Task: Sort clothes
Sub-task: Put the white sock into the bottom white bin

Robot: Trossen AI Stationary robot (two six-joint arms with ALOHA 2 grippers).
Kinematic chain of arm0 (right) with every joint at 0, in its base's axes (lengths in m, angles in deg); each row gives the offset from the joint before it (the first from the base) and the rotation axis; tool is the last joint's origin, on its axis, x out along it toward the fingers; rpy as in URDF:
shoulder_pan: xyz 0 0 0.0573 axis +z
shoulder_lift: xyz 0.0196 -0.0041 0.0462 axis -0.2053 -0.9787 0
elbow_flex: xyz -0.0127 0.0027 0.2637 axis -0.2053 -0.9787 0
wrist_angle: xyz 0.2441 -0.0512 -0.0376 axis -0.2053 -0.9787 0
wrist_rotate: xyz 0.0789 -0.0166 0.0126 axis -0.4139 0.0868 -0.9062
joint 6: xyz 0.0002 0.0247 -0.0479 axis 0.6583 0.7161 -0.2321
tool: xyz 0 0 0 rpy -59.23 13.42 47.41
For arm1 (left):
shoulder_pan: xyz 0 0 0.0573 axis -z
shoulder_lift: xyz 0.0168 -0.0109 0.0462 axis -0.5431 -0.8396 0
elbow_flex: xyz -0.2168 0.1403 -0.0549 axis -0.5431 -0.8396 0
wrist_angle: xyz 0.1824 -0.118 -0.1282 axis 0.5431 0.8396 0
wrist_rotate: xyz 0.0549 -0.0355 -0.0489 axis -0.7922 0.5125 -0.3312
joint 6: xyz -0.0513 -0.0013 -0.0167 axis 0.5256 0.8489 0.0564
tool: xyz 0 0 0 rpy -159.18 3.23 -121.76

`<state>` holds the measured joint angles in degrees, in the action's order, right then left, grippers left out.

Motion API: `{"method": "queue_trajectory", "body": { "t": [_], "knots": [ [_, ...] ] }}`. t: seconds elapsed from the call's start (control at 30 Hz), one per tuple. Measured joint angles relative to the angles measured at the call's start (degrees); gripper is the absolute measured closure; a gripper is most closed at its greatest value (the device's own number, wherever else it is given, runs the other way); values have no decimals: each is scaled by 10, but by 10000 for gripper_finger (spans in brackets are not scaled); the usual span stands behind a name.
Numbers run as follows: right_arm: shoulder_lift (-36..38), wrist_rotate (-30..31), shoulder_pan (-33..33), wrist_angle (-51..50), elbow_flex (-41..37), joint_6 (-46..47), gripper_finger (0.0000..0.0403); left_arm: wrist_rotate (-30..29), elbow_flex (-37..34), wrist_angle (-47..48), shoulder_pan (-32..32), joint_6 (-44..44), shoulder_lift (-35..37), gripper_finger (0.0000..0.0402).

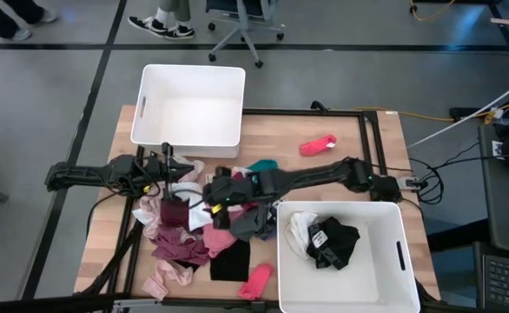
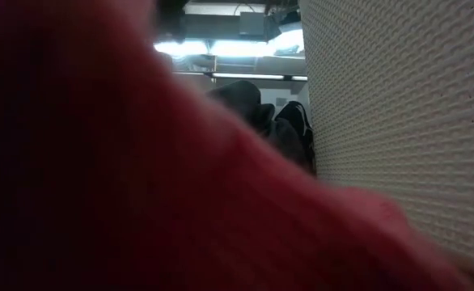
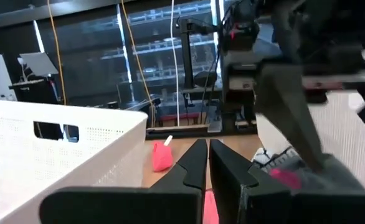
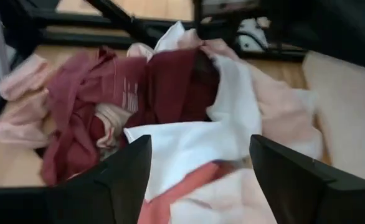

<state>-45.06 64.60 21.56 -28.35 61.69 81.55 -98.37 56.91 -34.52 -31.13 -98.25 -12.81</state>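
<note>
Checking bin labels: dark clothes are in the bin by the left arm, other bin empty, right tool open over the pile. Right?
Not quite. The high view shows the dark clothes in the bin by the right arm; the bin by the left arm is the empty one. The right tool is open over the pile, as you said.

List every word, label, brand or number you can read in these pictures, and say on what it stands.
No text can be read.
Maroon garment: pale printed lines, too blurred to read.
Black item in the white bin: small white marks, too small to read.
</note>
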Motion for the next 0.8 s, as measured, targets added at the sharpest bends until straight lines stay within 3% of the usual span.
{"method": "queue_trajectory", "body": {
  "t": [0.17,0.33,0.67,0.8],
  "knots": [
    [-50,-16,0,74,-5,-28,147,0,0,18,0,-25,-1,391],
    [-90,-58,0,91,-7,-33,164,0,0,17,0,-24,-1,391],
    [-123,-64,1,99,-7,-30,206,0,0,15,0,-12,-1,391],
    [-129,-116,0,98,-6,-30,221,0,0,16,0,-12,-1,391]
  ]
}}
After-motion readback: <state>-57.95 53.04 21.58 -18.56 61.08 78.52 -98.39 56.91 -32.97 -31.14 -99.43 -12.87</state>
